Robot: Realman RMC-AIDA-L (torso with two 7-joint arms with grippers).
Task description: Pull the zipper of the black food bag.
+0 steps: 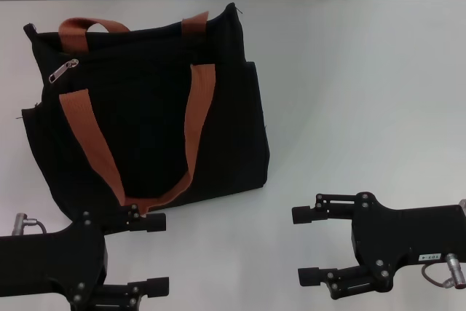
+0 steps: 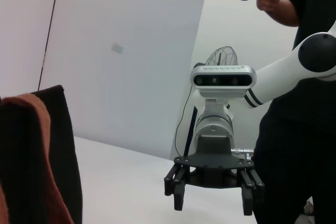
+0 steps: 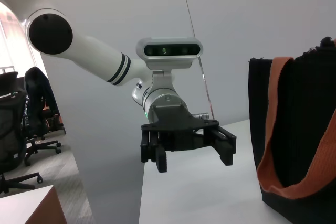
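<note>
Zipper [image 1: 62, 71] hardware is seen as a small, elongated silver metal pull tab, lying slanted on the black zip line close to the upper left corner of the black food bag [image 1: 145, 114]. The bag is a large, boxy tote of matte woven black fabric, laid towards the far left part of the white surface [image 1: 364, 107]. Two flat rust-orange webbing straps [image 1: 195, 118] are stitched down its face and joined in a loop near its front edge; a side pocket is outlined on its right flank.

The left gripper [image 1: 149, 253] is held low at the front left edge of the surface, just before the bag's lower edge, its upper finger beside the strap loop. Its black, angular jaws are spread apart with nothing between them.

The right gripper [image 1: 307, 245] is placed at the front right of the surface, well apart from the bag. Its jaws are likewise spread wide and empty, as is also seen in the left wrist view [image 2: 214, 195].
</note>
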